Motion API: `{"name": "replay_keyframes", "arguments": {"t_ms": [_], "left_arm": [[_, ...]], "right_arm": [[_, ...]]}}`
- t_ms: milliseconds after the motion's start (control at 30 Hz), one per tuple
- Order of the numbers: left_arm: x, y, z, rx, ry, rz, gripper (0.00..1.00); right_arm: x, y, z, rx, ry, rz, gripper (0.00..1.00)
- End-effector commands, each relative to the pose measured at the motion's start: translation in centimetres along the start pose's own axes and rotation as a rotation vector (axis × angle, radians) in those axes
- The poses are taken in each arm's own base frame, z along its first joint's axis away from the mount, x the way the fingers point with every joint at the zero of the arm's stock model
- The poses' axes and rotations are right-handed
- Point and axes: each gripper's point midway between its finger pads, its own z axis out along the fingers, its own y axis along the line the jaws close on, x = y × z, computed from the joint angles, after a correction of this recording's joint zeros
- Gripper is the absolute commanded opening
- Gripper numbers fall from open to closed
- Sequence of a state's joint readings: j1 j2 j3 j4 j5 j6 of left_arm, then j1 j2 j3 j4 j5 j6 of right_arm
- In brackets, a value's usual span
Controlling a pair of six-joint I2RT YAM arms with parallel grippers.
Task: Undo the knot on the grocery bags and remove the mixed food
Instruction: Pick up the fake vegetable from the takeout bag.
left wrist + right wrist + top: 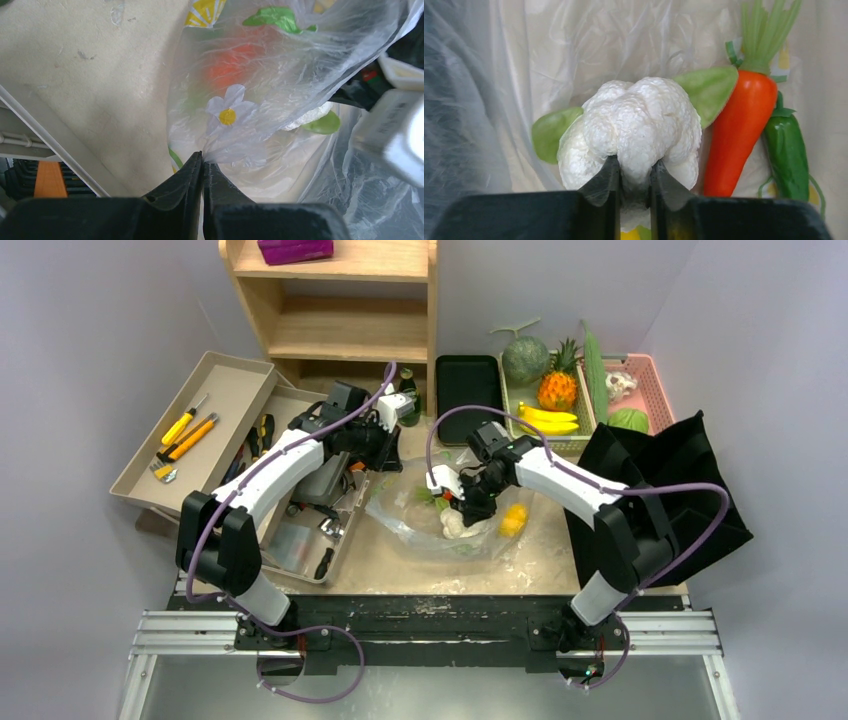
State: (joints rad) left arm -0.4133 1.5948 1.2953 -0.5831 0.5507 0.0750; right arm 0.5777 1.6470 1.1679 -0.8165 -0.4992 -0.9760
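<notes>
Two bags are in play. We see the clear plastic bag [430, 532] at centre frame with its mouth open, so its knot looks undone. The left gripper [202, 162] is clenched on the bag's film. The right gripper [634, 172] is inside the bag, jaws nipping a white cauliflower [639, 125]. A carrot [739, 125] and a green pepper [786, 155] lie beside it, not out yet. The black cloth bag [660, 475] at right frame is untouched and its contents are hidden. A yellow item [513, 520] in the plastic bag is blurred, possibly citrus.
</notes>
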Motion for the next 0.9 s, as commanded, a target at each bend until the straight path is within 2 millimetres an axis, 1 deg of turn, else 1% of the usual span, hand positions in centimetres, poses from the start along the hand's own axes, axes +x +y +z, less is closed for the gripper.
{"name": "replay_keyframes", "arguments": {"t_ms": [0,67,200,267,333,400,500,533,633,700,733,800,833,867], "left_arm": [[-1.7,-0.5,-1.2,0.01,-0.048,0.041,0.04],[-1.7,-0.5,-1.1,0.013,-0.047,0.037,0.04],[-1.7,-0.6,-1.0,0.017,-0.045,0.029,0.03],[-1.7,-0.5,-1.0,0.014,-0.045,0.027,0.04],[-1.7,-0.5,-1.1,0.011,-0.046,0.028,0.03],[-1.7,-0.5,-1.1,0.01,-0.045,0.027,0.03],[-1.6,-0.4,-1.1,0.005,-0.043,0.024,0.03],[-1.5,-0.4,-1.0,0.006,-0.041,0.021,0.03],[-1.2,-0.5,-0.9,0.01,-0.039,0.013,0.03],[-1.1,-0.5,-0.8,0.011,-0.036,0.008,0.03],[-1.1,-0.5,-0.8,0.012,-0.037,0.007,0.03],[-1.2,-0.4,-0.8,0.009,-0.04,0.005,0.03],[-1.3,-0.4,-0.9,0.006,-0.043,0.004,0.03],[-1.3,-0.4,-0.9,0.005,-0.044,0.004,0.03]], "right_arm": [[-5.5,0.0,-4.5,0.095,-0.186,-0.12,0.01],[-7.6,-0.6,-6.2,0.158,-0.265,-0.135,0.0],[-11.4,-2.5,-9.2,0.273,-0.388,-0.114,0.0],[-13.2,-3.0,-10.9,0.311,-0.448,-0.125,0.0],[-15.1,-2.5,-12.4,0.319,-0.525,-0.148,0.0],[-16.8,-1.7,-14.1,0.315,-0.605,-0.179,0.0],[-19.4,-0.5,-17.0,0.337,-0.737,-0.218,0.0],[-20.3,0.1,-18.4,0.361,-0.787,-0.243,0.0],[-22.5,1.4,-21.8,0.403,-0.927,-0.286,0.0],[-23.8,1.5,-24.0,0.449,-0.987,-0.297,0.0],[-24.5,1.2,-25.4,0.474,-1.034,-0.258,0.0],[-26.0,0.4,-28.9,0.573,-1.128,-0.207,0.0],[-26.6,-0.3,-31.1,0.635,-1.181,-0.164,0.0],[-26.8,-1.3,-32.8,0.694,-1.209,-0.106,0.0]]}}
